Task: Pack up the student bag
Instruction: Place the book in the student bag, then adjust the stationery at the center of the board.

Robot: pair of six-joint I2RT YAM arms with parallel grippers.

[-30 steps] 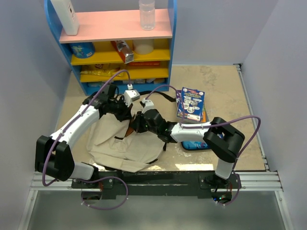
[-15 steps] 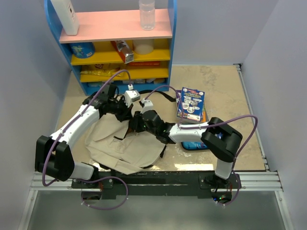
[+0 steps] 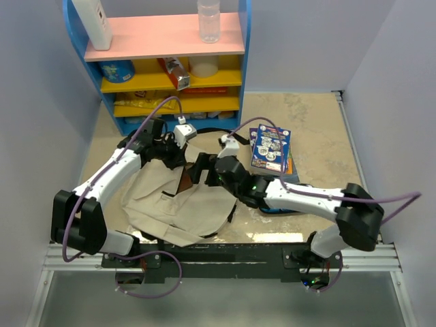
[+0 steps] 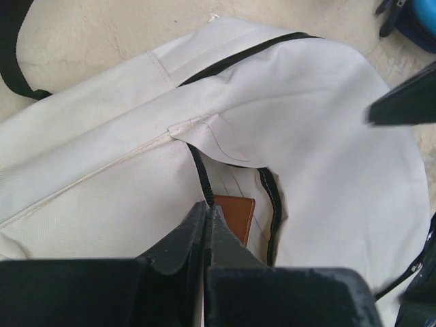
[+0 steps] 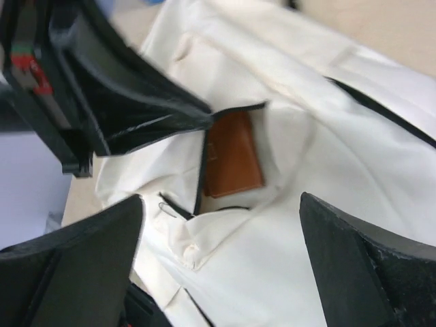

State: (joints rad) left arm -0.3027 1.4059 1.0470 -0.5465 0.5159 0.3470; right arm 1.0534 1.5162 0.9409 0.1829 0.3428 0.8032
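So, partway done: the student bag (image 3: 170,204) lies flat at near left, with the left gripper (image 4: 206,211) pinched on its zipper edge. A brown wallet (image 5: 231,163) (or notebook, hard to tell) sits inside. The right gripper (image 3: 204,168) hangs wide open and empty. The books (image 3: 271,148) and blue pencil case (image 3: 276,206) on the right aren't packed yet.

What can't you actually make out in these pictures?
Brown item inside the student bag: both wrist views, the bag's fabric covers part of it, so what it is stays unclear.
Blue case: left wrist view, cut off by the picture's corner.
Book cover text: top view, too small to read.
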